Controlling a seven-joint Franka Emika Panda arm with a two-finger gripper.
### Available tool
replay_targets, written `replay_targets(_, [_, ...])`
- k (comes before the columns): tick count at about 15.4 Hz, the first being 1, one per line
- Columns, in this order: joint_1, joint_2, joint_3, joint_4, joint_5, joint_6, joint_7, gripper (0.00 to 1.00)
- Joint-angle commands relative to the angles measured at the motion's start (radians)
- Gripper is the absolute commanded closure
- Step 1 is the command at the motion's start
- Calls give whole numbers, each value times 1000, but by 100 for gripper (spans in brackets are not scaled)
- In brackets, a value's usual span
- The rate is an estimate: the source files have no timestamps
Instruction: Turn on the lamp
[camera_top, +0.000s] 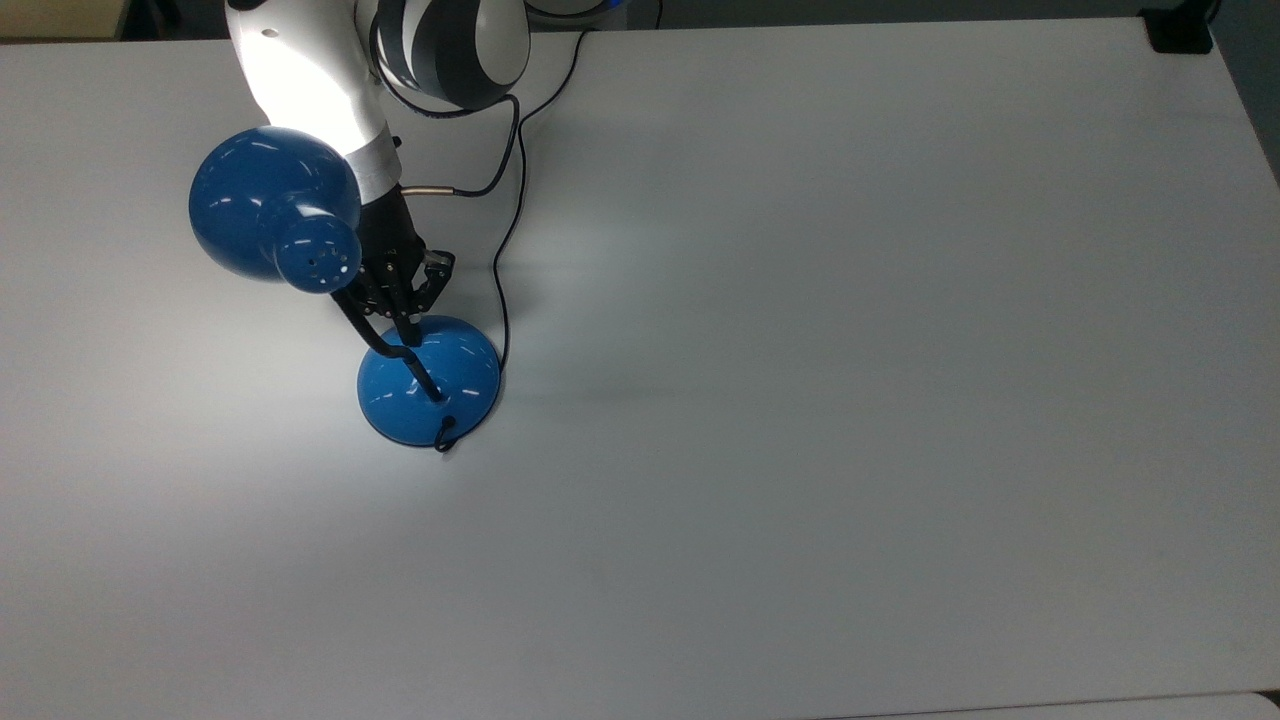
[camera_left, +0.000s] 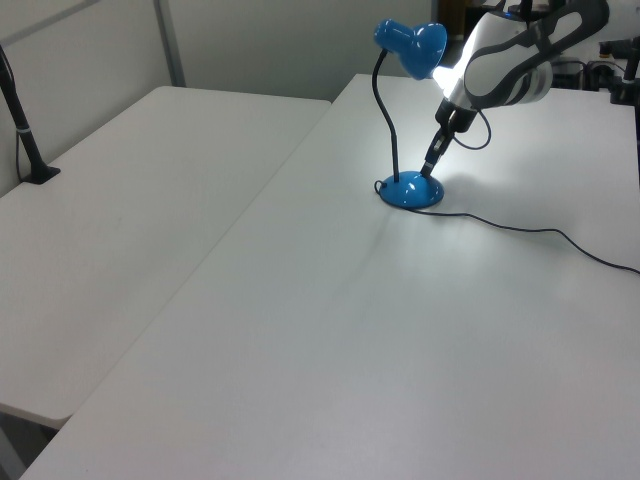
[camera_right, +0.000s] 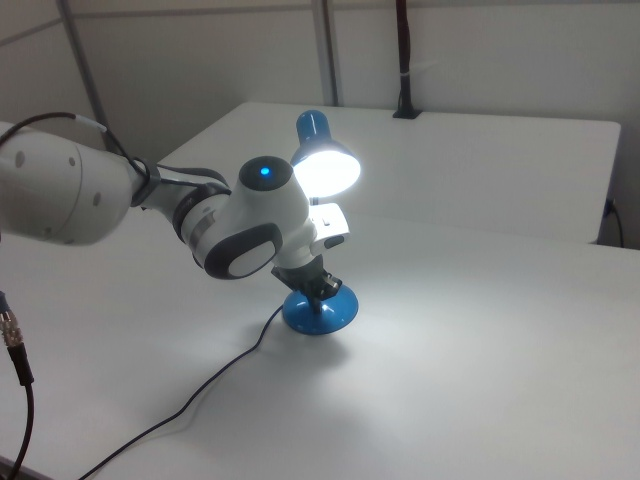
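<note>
The lamp (camera_right: 325, 168) glows brightly, the white arm (camera_right: 245, 230) over its blue base (camera_right: 320, 311).

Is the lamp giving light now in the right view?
Yes, the open mouth of the lamp shade glows bright white, and the table around its blue base is lit.

The top view looks straight down on the table (camera_top: 800, 400). The left view and right view look down at a slant from opposite sides, from farther off. All three share the lamp (camera_top: 275, 205).
</note>
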Motion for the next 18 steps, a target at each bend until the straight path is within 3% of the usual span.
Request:
replay_targets(1, [-44,-116,1,5,-54,-288,-74,100])
replay_targets(3, [-66,-168,1,25,-178,-471,-80,100])
replay_targets(5, [-78,-204,1,66,-254,-661,-80,94])
replay_targets(7, [-84,-249,0,103,-329,-807,-78,71])
replay_targets(8, [-84,-276,-3,123,-348,-862,-75,52])
replay_targets(10, [-84,-326,-8,146,-349,-926,-69,0])
replay_targets(13, [-78,-372,-8,198,-349,-935,16,0])
replay_targets(18, [5,-366,4,306,-352,-932,394,0])
